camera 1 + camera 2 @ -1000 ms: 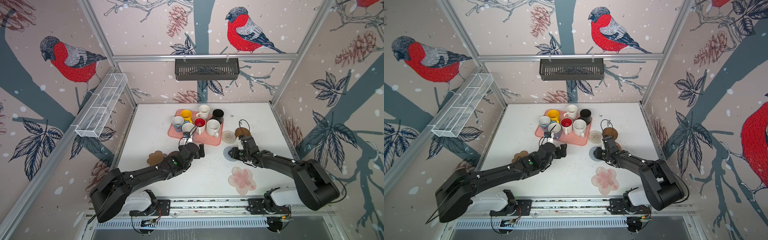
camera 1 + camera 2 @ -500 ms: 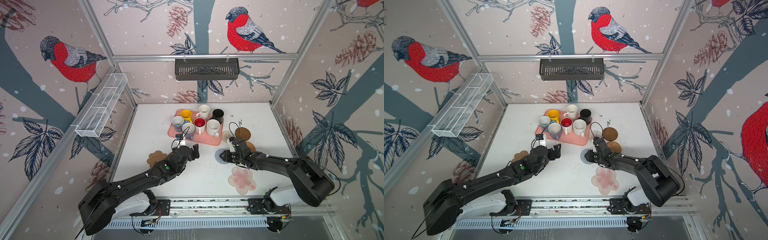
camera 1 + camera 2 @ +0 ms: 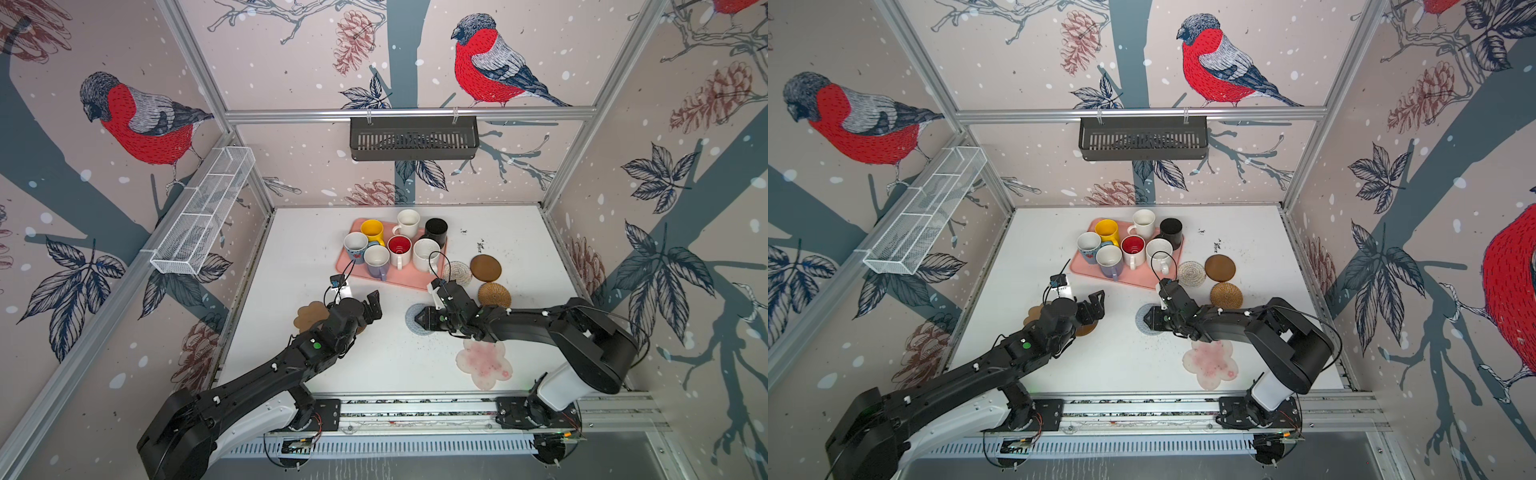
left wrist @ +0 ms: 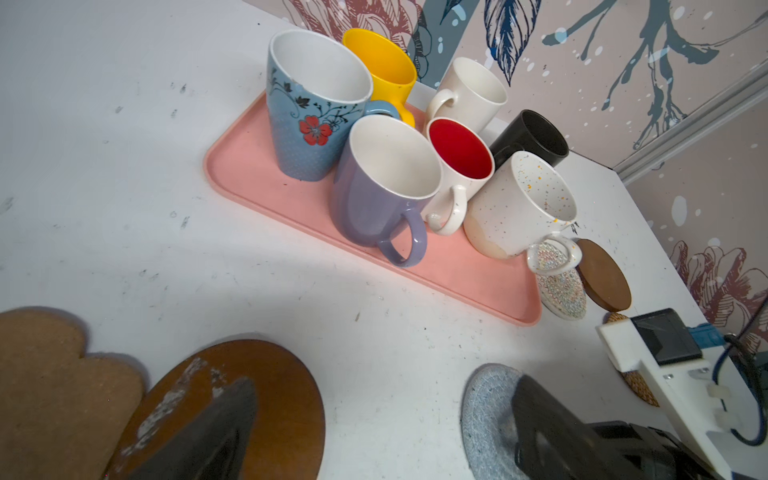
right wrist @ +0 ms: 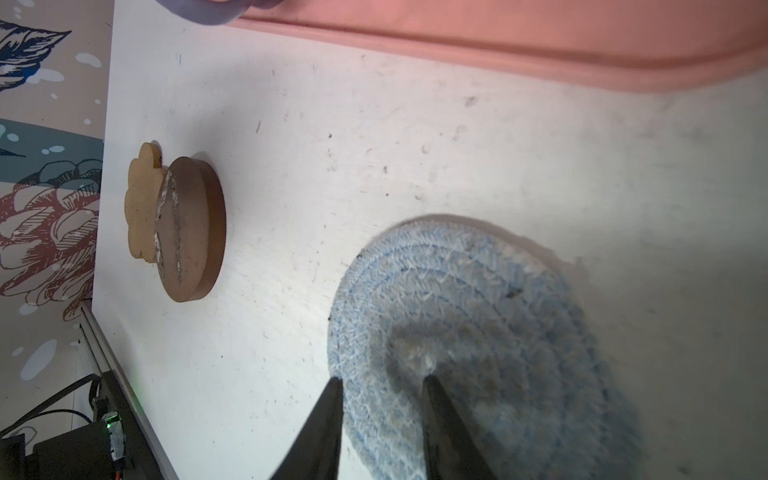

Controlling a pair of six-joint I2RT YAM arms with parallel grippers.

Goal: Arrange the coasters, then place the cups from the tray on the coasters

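The white table (image 3: 519, 232) holds the tray (image 4: 457, 274). The pink mat (image 3: 484, 363) lies well in front of the tray's right end. Seven mugs (image 4: 374, 199) stand upright on the tray and fill most of it.

The cream mat (image 3: 457, 273) sits just beside the tray's near right corner. The brown disc (image 3: 485, 268) is next, farther from the tray, and the rattan mat (image 3: 493, 295) lies just in front of that pair. The blue mat (image 5: 457, 311) lies flat in front of the tray's right half, clear of its rim. The scuffed disc (image 4: 282, 395) lies well in front of the tray's left end, against the tan mat (image 3: 307, 316).

The right gripper (image 5: 382, 380) is over the blue mat, with its jaws slightly apart and both tips on the mat's top face, clamping nothing. The left gripper (image 3: 368, 311) hangs above the scuffed disc with its jaws spread wide and empty.
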